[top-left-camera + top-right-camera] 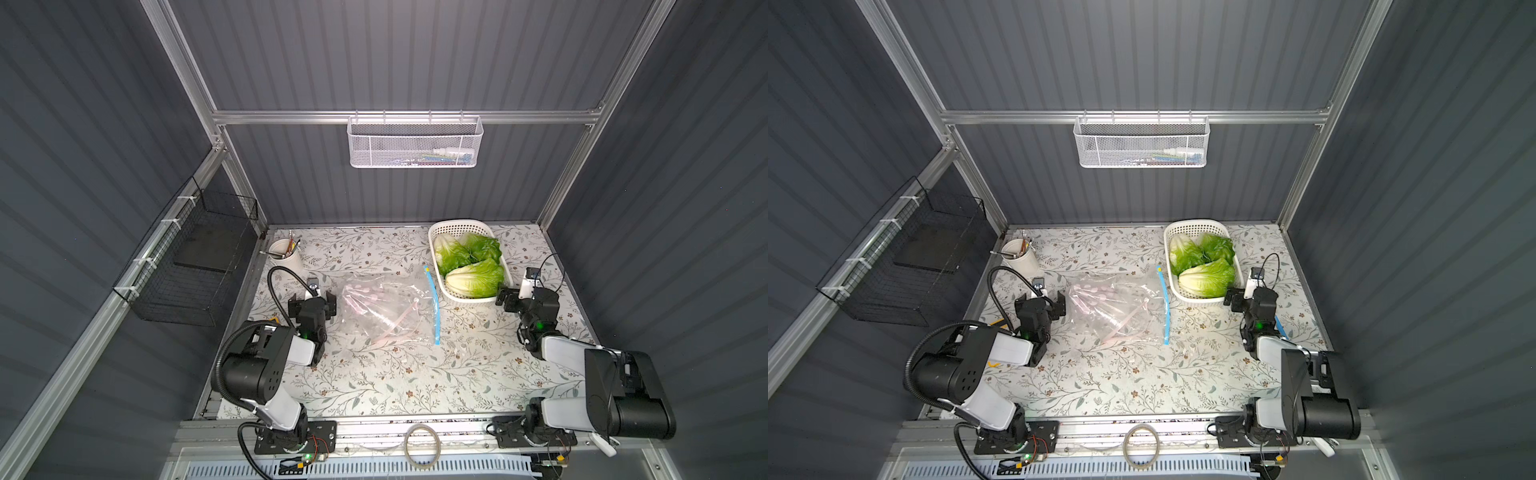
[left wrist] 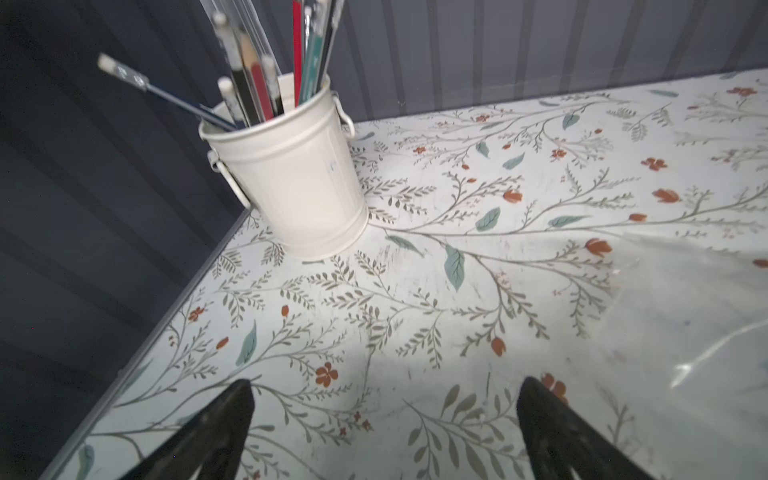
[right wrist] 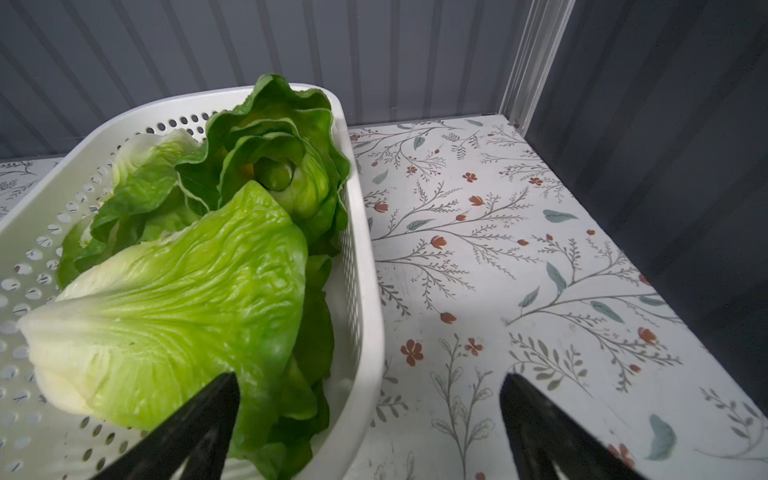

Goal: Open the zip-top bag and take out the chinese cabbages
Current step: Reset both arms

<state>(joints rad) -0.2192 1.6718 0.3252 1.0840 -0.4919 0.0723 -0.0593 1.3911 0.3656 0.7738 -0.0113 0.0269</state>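
The clear zip-top bag [image 1: 386,307] [image 1: 1117,309] lies flat mid-table, its blue zip strip [image 1: 432,303] along the right edge. Three chinese cabbages [image 1: 476,278] [image 3: 166,316] lie outside it in a white perforated basket [image 1: 457,226] [image 3: 365,291] at the back right. My left gripper [image 1: 311,300] [image 2: 384,399] stands open just left of the bag, over bare table, and the bag's corner [image 2: 685,324] shows beside it. My right gripper [image 1: 521,297] [image 3: 370,395] is open at the basket's near right corner. One finger is over the nearest cabbage and the other over the table. It holds nothing.
A cream bucket of pens and brushes [image 1: 286,255] [image 2: 291,174] stands at the back left. A black wire basket [image 1: 195,266] hangs on the left wall and a white mesh basket [image 1: 415,141] on the back rail. A tape ring [image 1: 422,446] lies on the front rail.
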